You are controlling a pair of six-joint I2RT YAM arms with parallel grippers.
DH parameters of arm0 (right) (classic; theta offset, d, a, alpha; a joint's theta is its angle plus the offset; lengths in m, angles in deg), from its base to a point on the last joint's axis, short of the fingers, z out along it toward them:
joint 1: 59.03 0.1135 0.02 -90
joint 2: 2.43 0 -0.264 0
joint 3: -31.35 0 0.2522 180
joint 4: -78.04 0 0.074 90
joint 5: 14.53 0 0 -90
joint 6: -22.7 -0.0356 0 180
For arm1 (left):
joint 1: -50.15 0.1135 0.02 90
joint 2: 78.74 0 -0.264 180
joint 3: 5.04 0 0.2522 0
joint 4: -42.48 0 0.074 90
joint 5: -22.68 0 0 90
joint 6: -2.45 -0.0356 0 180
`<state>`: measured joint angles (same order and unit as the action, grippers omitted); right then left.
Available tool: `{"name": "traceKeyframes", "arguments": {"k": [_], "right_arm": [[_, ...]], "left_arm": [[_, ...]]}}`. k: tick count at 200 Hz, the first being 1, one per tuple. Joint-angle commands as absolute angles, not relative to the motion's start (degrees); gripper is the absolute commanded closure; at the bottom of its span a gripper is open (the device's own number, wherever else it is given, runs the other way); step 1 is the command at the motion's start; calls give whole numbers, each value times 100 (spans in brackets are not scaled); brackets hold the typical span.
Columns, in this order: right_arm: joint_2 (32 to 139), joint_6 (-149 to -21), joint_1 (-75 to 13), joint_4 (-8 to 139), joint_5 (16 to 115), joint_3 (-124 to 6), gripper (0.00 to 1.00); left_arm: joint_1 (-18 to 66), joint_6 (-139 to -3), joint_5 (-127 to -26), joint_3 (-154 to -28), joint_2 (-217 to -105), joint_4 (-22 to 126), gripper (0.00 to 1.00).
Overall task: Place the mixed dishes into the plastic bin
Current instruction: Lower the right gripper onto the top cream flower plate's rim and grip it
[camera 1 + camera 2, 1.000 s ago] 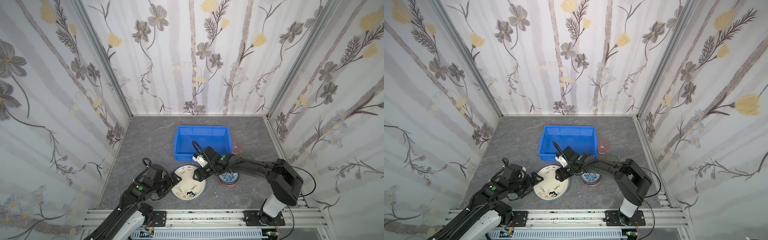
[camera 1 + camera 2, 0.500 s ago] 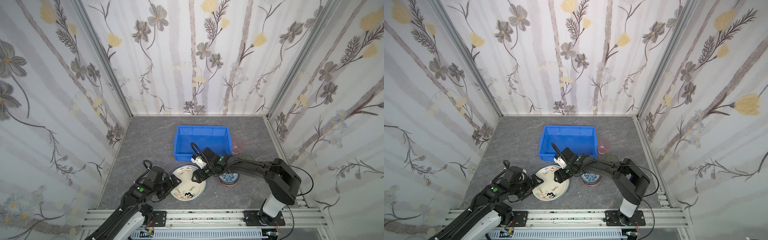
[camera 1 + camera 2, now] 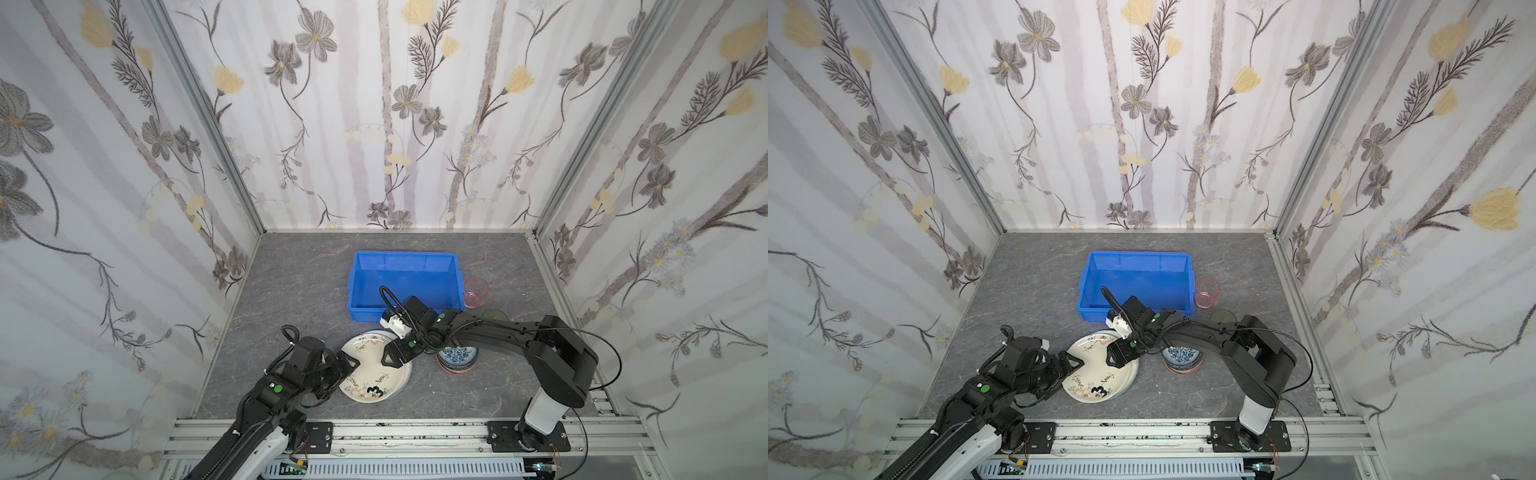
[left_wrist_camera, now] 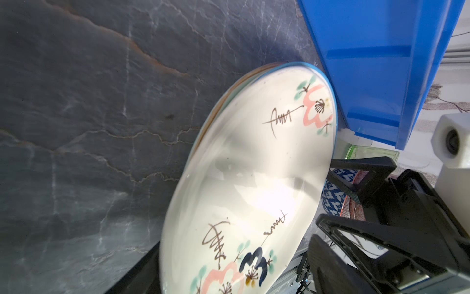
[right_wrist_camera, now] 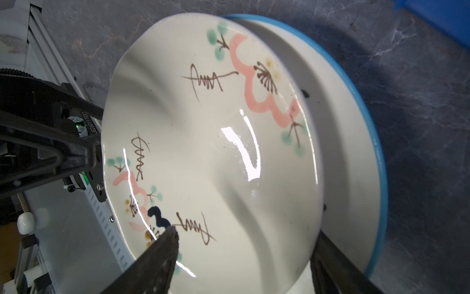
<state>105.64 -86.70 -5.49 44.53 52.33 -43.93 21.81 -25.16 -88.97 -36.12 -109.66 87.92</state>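
Nothing binned yet: bright blue plastic bin (image 3: 403,282) empty, dishes all on grey table (image 3: 291,291); right hand (image 3: 390,356) open astride cream painted plate (image 3: 370,376), left hand (image 3: 351,365) grip unclear

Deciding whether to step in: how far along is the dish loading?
Done: nothing, the blue bin is empty. In hand: left gripper and right gripper flank the tilted cream plate; grip unclear. Left: blue-rimmed plate beneath, bowl stack, pink tumbler, green tumbler.
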Motion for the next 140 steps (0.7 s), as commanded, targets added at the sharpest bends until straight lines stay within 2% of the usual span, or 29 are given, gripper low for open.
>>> {"name": "traceKeyframes", "arguments": {"k": [1,22,51,97,140], "right_arm": [[10609,-8690,-515,4871,4743,-4455,22],[10629,-8674,-518,4833,4812,-4476,22],[10654,-8664,-520,4819,4822,-4472,22],[10606,-8637,-515,4808,4857,-4437,22],[10603,-8629,-513,4806,4875,-4438,22]], "left_arm": [[2189,-2386,-8941,-3594,-10876,8572,24],[2185,-2357,-8944,-3583,-10806,8577,30],[2184,-2431,-8940,-3595,-10778,8581,47],[2185,-2531,-8896,-3758,-10938,8594,56],[2193,-2556,-8877,-3874,-11001,8594,70]]}}
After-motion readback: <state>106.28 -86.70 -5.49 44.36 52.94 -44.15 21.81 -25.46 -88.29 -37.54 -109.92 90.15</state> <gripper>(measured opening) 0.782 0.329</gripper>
